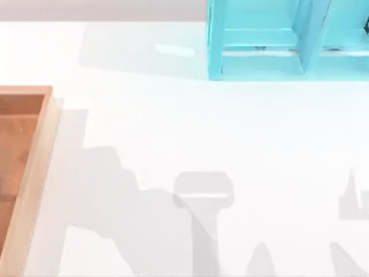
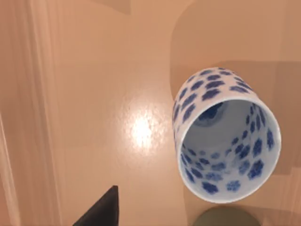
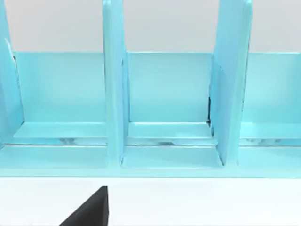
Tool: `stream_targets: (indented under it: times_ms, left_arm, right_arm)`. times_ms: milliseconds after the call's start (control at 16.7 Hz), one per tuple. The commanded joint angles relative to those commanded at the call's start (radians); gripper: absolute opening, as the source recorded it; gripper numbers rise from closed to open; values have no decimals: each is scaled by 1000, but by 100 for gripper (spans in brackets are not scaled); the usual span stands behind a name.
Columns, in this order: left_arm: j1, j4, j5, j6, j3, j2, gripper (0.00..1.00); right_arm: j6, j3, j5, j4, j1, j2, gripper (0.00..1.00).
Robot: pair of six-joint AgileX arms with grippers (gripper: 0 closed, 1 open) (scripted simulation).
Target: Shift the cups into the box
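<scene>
The white table [image 1: 190,127] carries the wooden box [image 1: 36,173] at left and a turquoise shelf frame [image 1: 277,52] at the far right.

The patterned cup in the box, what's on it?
Blue flowers on white cup, left wrist view.

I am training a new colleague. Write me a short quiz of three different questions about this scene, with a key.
1. True or false: the white cup with blue flowers stands upright on the box floor.
2. Which thing touches the lower edge of the left wrist view beside that cup? A) olive-grey cup B) spoon C) red bowl
3. Fill in: the right wrist camera faces the turquoise ____.

Key: 1 true; 2 A, the olive-grey cup; 3 shelf frame.
</scene>
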Motion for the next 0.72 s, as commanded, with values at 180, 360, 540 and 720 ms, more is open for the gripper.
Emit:
stream_targets:
  times_ms: [180, 360, 540, 720]
  left_arm:
    - [0, 0, 0, 0, 0, 0, 100]
    - [-4, -16, -1, 3, 16, 3, 100]
    - [-10, -117, -2, 8, 119, 11, 100]
    - [-9, -254, 1, 5, 268, 16, 100]
  right_arm:
    - [0, 0, 0, 0, 0, 0, 100]
    - [0, 0, 0, 0, 0, 0, 100]
    - [0, 0, 0, 0, 0, 0, 100]
    - [0, 0, 0, 0, 0, 0, 100]
